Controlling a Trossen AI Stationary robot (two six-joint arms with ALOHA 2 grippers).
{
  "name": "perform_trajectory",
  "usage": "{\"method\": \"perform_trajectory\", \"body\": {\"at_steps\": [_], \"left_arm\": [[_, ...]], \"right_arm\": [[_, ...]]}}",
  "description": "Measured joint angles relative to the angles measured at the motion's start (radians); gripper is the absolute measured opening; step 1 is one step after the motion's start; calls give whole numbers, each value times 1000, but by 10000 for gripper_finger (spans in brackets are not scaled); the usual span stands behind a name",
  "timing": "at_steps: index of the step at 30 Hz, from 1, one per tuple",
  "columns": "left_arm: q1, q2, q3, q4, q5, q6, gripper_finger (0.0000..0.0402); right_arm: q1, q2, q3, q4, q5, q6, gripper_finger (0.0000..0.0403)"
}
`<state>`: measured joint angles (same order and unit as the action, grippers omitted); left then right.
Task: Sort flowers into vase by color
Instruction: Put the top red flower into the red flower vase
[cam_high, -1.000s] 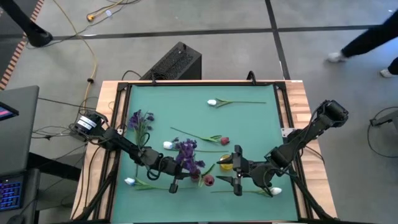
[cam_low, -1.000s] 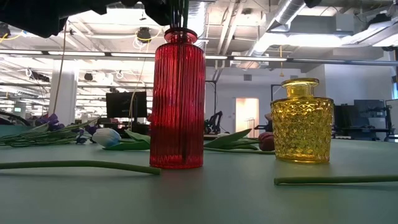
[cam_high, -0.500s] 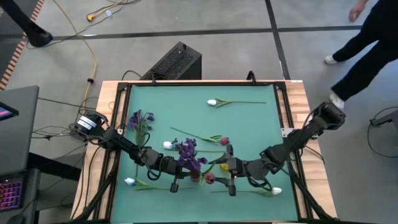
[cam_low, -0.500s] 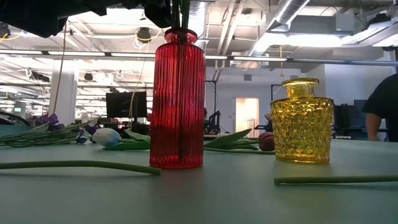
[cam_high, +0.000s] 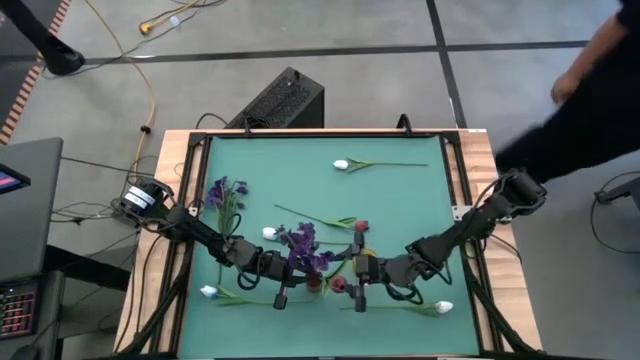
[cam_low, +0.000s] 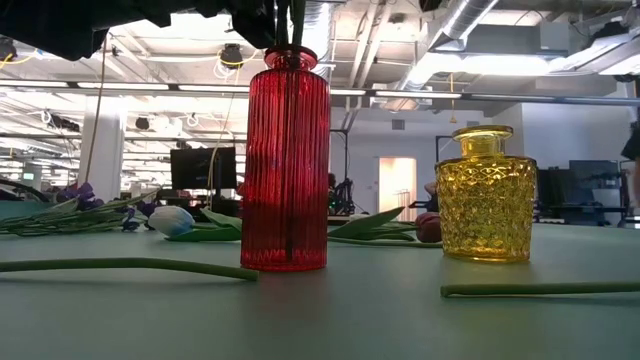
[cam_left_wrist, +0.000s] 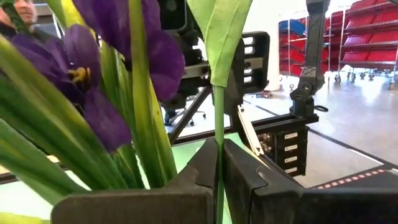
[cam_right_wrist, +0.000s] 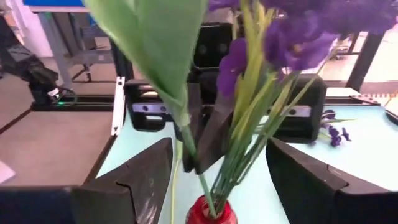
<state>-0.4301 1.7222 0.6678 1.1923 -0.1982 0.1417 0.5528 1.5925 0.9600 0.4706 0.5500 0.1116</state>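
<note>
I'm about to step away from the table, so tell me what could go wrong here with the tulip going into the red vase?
The left gripper, shut on the tulip's thin green stem, holds it in the tall ribbed red glass vase; a sideways pull might tip the vase. The open right gripper flanks the blooms and could snag them.

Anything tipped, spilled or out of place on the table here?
Nothing stands out. The red vase and yellow vase both stand upright. The left gripper holds a tulip by its stem in the red vase, the right gripper open opposite. Other flowers lie flat, awaiting sorting.
</note>
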Motion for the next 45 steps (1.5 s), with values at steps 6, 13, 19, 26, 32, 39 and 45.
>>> {"method": "perform_trajectory", "body": {"at_steps": [6,13,19,26,32,39,45], "left_arm": [[0,0,0,1,0,0,0],[0,0,0,2,0,0,0],[0,0,0,2,1,0,0],[0,0,0,2,6,-4,0],[0,0,0,2,7,-4,0],[0,0,0,1,7,-4,0],[0,0,0,1,6,-5,0]], "right_arm": [[1,-1,1,41,-70,-4,285],[-12,55,1,137,-74,-27,285],[-10,78,1,163,-74,-37,285],[-11,76,1,165,-73,-41,285],[-11,76,1,166,-72,-41,257],[-19,76,1,166,-71,-41,152],[-27,76,1,162,-71,-42,56]]}}
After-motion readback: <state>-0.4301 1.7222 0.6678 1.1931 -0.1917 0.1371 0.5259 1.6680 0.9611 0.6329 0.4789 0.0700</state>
